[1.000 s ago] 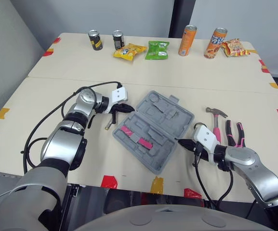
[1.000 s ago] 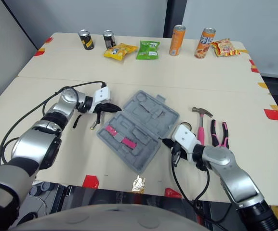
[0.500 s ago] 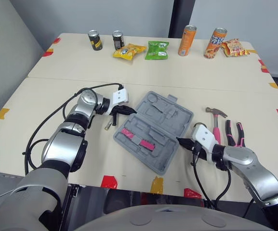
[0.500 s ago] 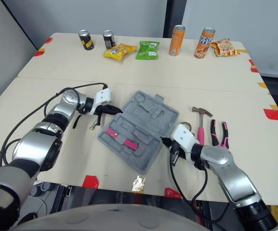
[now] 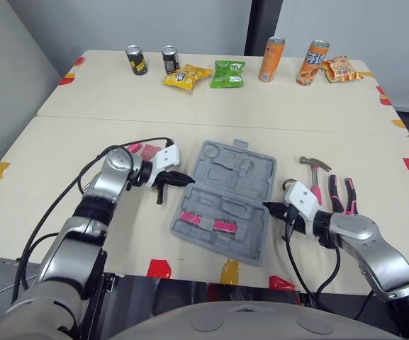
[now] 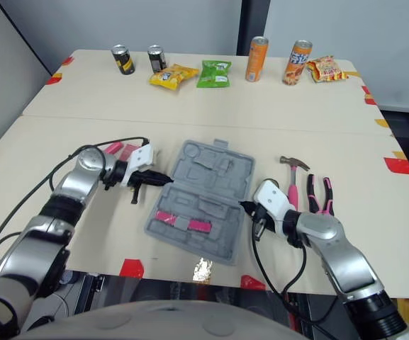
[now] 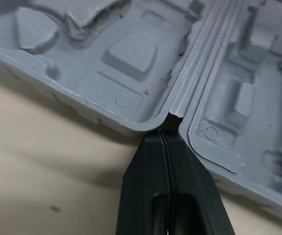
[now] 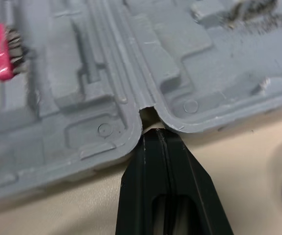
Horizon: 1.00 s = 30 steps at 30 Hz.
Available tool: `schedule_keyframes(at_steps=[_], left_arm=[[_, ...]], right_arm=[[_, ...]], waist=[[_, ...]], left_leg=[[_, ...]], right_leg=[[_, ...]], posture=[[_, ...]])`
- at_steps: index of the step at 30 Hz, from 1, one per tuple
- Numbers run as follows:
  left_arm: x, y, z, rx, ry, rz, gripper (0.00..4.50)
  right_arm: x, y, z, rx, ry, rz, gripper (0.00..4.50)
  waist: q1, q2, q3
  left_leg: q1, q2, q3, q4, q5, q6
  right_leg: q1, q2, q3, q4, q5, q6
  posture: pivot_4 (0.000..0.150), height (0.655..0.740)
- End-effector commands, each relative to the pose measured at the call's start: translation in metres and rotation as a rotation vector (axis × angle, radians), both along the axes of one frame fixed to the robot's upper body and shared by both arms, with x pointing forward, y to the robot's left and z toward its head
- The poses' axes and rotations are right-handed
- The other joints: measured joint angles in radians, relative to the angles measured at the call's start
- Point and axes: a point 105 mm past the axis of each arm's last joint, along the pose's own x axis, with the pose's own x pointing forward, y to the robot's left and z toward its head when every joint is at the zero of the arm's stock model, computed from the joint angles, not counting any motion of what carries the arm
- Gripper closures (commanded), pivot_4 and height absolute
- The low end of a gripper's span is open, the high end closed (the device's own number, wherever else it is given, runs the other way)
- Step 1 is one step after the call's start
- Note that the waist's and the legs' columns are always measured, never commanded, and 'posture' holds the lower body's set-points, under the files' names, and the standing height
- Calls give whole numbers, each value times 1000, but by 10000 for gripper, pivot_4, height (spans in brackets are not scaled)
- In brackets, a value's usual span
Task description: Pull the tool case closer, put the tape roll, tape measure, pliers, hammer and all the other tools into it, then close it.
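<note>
Grey case, hammer, pliers nr, cans far

1. Left arm reaches in from the lower left, elbow bent; left gripper at centre left points right, fingers pressed together.
2. Right arm enters from the lower right; right gripper points left, fingers pressed together.

Open tool case flat at mid-counter, one half nearer, one farther; small pieces lodged in the near half. At its left end, left fingers tip-on to the hinge notch; at its right end, right fingers likewise. Right of the case — hammer, then pliers just beside it. Along the far edge, left to right — two small cans; two snack bags; two tall cans; one more bag.
</note>
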Motion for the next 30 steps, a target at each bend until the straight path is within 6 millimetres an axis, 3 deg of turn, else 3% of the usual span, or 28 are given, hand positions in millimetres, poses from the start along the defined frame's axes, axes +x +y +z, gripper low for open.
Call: schedule_keyframes(at_steps=[1, 7, 13, 30], left_arm=[[-18, -8, -4, 7, 40, 14, 44853], [-45, -11, -3, -24, 82, 84, 44853], [-54, -7, -4, -41, 95, 183, 44853], [-91, 2, -27, 65, 165, 109, 44853]], right_arm=[[1, 9, 12, 46, -36, 64, 44690], [-4, 10, 13, 54, -15, 116, 44690], [-8, 9, 11, 52, 17, 147, 44690], [-38, 9, 3, 51, 140, 208, 44690]], waist=[[-1, 0, 0], [1, 1, -1], [0, 1, -1], [-4, 3, -3]], left_leg=[[0, 0, 0, 0, 0, 0], [0, 1, 1, 0, 0, -1], [0, 2, 1, -1, 0, -2], [2, 3, 1, -3, 0, -3]], right_leg=[[0, 0, 0, 0, 0, 0], [0, 1, 0, -1, 0, 0], [0, 2, 0, -1, 0, 0], [0, 3, 1, -4, 0, 0]], posture=[[1500, 7400], [1500, 7400], [1500, 7400], [1500, 7400]])
